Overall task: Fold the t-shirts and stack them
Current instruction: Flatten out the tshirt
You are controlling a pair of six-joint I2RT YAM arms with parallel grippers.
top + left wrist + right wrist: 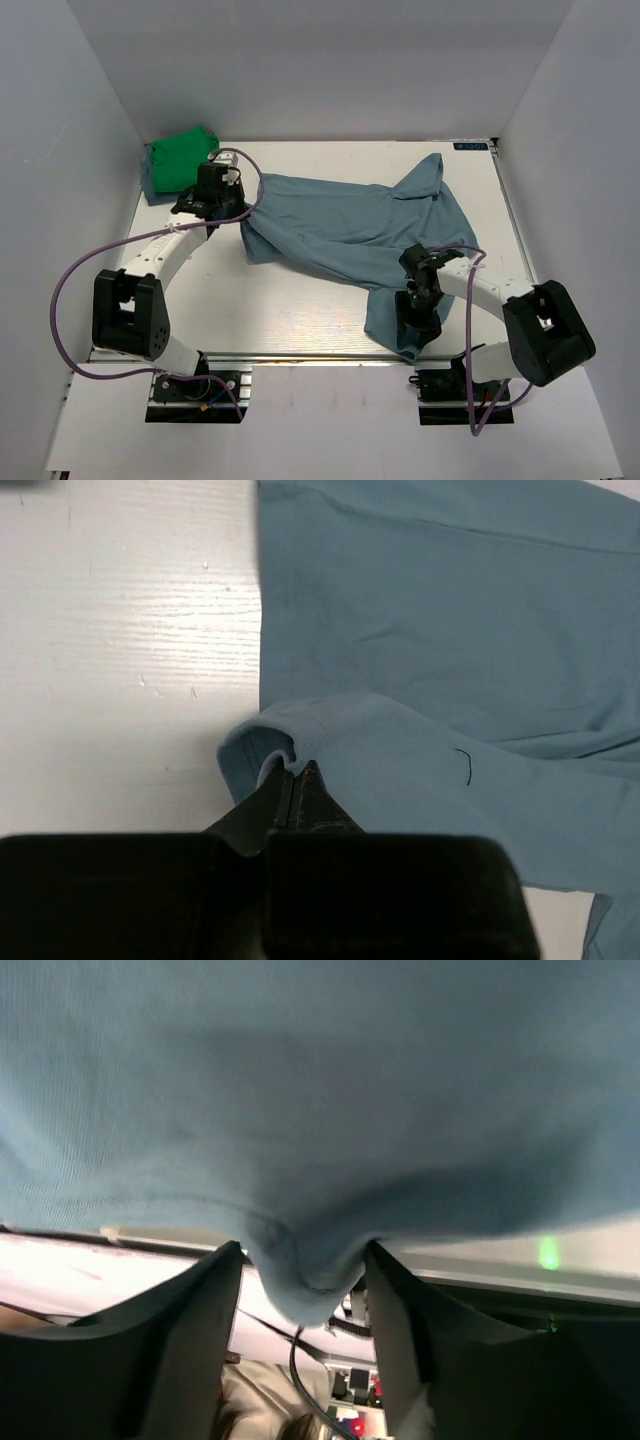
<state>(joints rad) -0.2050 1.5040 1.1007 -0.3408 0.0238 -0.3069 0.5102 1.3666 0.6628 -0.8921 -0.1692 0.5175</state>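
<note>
Nearest, by the tabletop's (270,310) front edge, the right claw (302,1255) is closing on a bunch of the blue-grey t-shirt (340,225) between its fingers. From there the shirt spreads rumpled across the middle toward the far right. Further back on the left, the left claw (297,770) is pinched together on a folded-over edge of it. Beyond, the green t-shirt (180,162) sits bunched in the far left corner.
</note>
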